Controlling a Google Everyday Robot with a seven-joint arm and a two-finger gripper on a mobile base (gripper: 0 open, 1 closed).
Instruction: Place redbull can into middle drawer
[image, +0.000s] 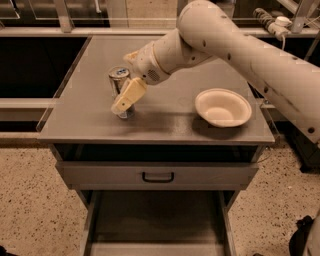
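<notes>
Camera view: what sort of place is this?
Probably an office or lab workspace: grey drawer cabinet, speckled stone-like floor, white bowl on top. The gripper is at the redbull can on the cabinet top.

1 redbull can (118, 78) and 1 white bowl (222, 107) stand on 1 grey cabinet top (165, 117). 1 gripper (123, 103), on 1 arm (225, 40), sits at the redbull can. Below are 1 drawer front (100, 175) with 1 black handle (157, 177), and 1 open middle drawer (155, 220).
</notes>
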